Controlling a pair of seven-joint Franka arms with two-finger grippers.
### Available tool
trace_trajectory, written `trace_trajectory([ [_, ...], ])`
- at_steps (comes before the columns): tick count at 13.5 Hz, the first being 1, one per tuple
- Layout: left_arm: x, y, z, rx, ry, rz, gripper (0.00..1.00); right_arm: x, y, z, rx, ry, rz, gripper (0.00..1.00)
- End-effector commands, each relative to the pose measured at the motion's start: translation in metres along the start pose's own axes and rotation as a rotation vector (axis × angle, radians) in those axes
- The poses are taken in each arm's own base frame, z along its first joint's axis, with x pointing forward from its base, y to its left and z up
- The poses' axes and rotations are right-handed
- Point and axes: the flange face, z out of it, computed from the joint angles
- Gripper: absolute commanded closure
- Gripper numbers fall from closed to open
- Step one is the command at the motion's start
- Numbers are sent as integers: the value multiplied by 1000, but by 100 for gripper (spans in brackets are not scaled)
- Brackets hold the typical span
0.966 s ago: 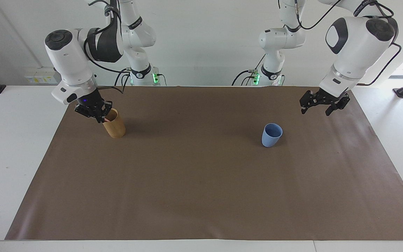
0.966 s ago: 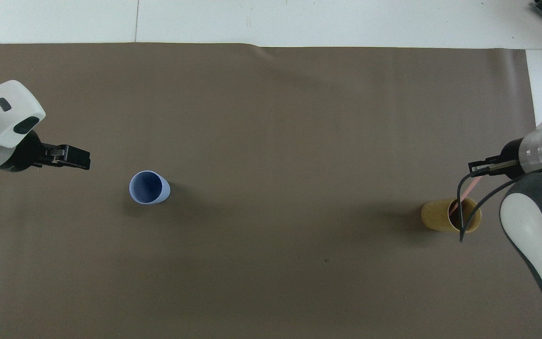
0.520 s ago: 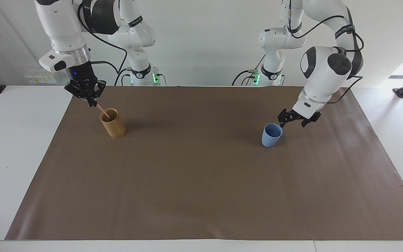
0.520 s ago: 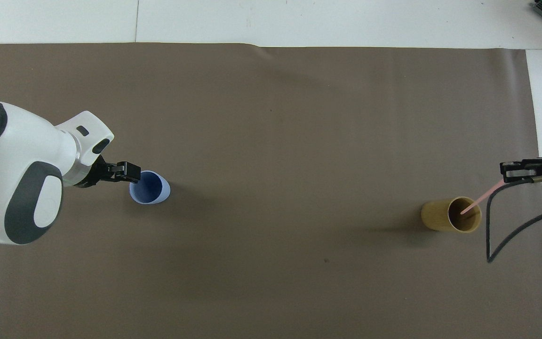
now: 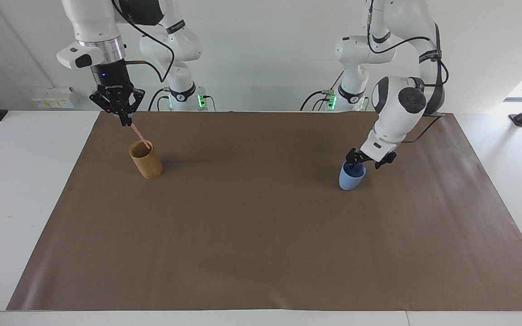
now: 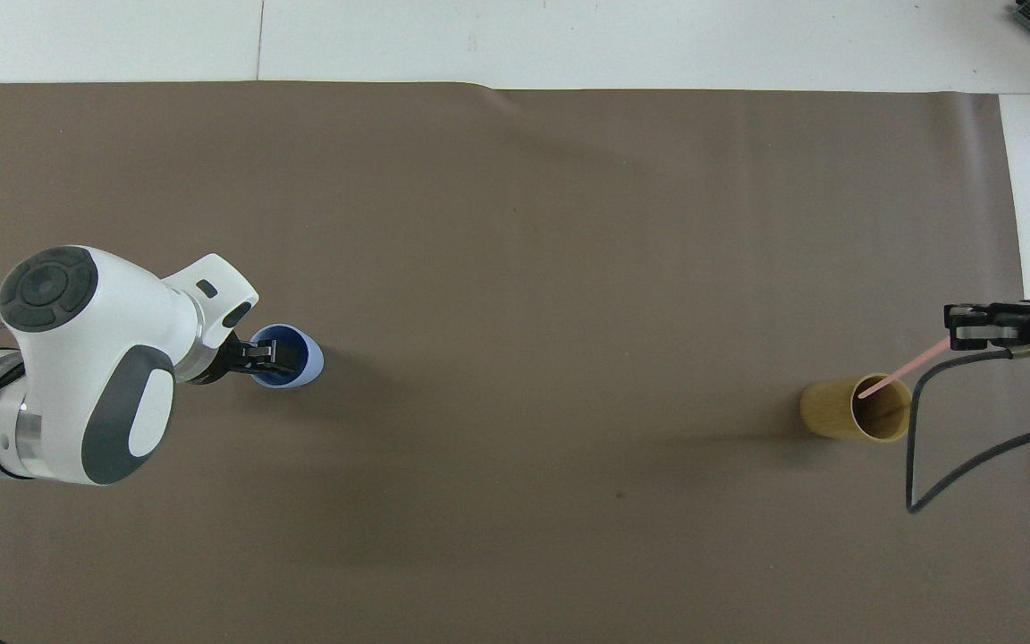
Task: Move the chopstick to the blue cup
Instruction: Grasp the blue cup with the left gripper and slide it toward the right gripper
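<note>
Pinching the top of the chopstick (image 5: 137, 131) with its jaws pressed on it, the right gripper (image 5: 124, 121) hangs over the wooden cup (image 5: 146, 159), the stick's tip at that rim, while the left gripper (image 5: 359, 164), whose jaw state I cannot tell, sits at the blue cup (image 5: 350, 178) rim.

Tan wooden cup (image 5: 146, 160) upright on brown mat (image 5: 261, 235), toward right arm's end; white table (image 5: 25, 190).

One chopstick (image 5: 137, 132), one blue cup (image 5: 349, 180), one wooden cup (image 5: 147, 160), two pincers
</note>
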Motion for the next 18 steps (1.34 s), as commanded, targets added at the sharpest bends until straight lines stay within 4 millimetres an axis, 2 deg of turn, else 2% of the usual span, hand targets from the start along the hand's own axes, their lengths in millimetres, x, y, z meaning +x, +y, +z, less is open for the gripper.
trace_trajectory([
  [1, -5, 2, 4, -15, 12, -12, 100, 1, 1, 0, 12, 18, 20, 100],
  [4, -1, 3, 2, -21, 17, -6, 100, 2, 2, 0, 11, 30, 21, 100],
  [6, 9, 5, -3, -26, 27, -4, 100, 2, 2, 1, 11, 28, 21, 100],
  [7, 15, 6, -11, -29, 41, 0, 100, 2, 2, 1, 11, 28, 21, 100],
  [9, 26, 13, -39, -38, 77, -4, 100, 1, 2, 0, 11, 25, 21, 100],
  [10, 26, 25, -52, -37, 69, 15, 100, 1, 3, 1, 13, 24, 25, 100],
  [11, 25, 39, -64, -37, 61, 27, 100, 1, 3, 1, 13, 25, 25, 100],
  [12, 23, 70, -64, -34, 50, 31, 100, 2, 3, 1, 11, 27, 24, 100],
  [14, 15, 118, -75, -42, 70, 37, 100, 1, 5, 1, 12, 25, 28, 100],
  [16, 8, 174, -70, -48, 68, 66, 100, 1, 4, 1, 12, 31, 26, 100],
  [18, 10, 234, -61, -62, 65, 55, 100, 3, 3, -1, 11, 53, 31, 100],
])
